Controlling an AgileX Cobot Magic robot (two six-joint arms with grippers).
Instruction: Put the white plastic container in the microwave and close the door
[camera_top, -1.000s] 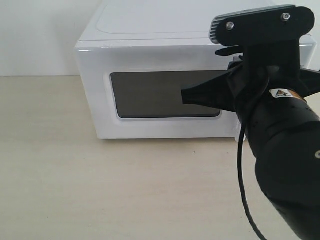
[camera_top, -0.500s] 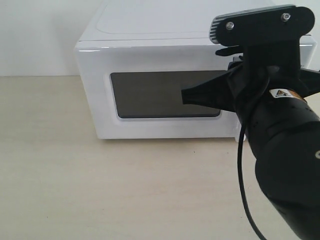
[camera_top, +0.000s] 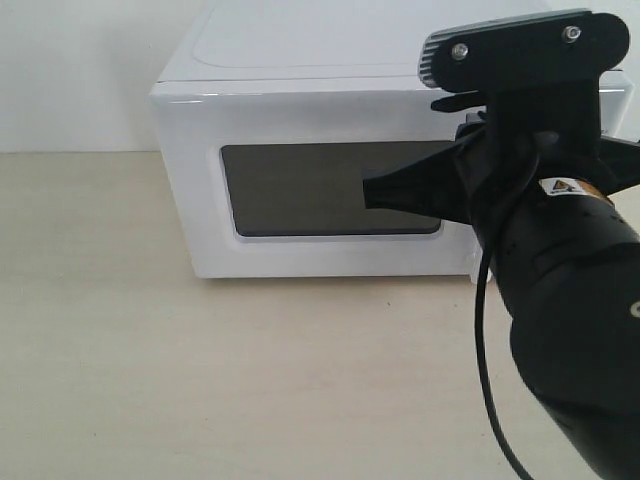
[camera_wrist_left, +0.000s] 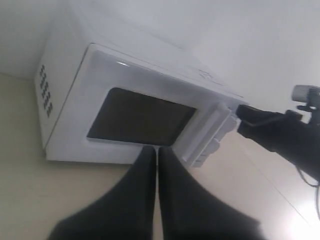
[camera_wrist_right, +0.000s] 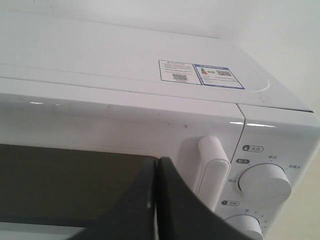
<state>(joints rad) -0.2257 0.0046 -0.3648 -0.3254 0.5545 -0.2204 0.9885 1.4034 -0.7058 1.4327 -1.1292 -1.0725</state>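
Right gripper (camera_wrist_right: 157, 161), pressed together, is hovering beside the upright handle (camera_wrist_right: 212, 167) of the door (camera_wrist_right: 75, 190); left gripper (camera_wrist_left: 156, 150) is hanging farther off.

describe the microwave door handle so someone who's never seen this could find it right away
Find the white microwave on the table. On its front, between the dark window and the dials, stands the handle. Unlike those two round dials, it is a long upright white bar.
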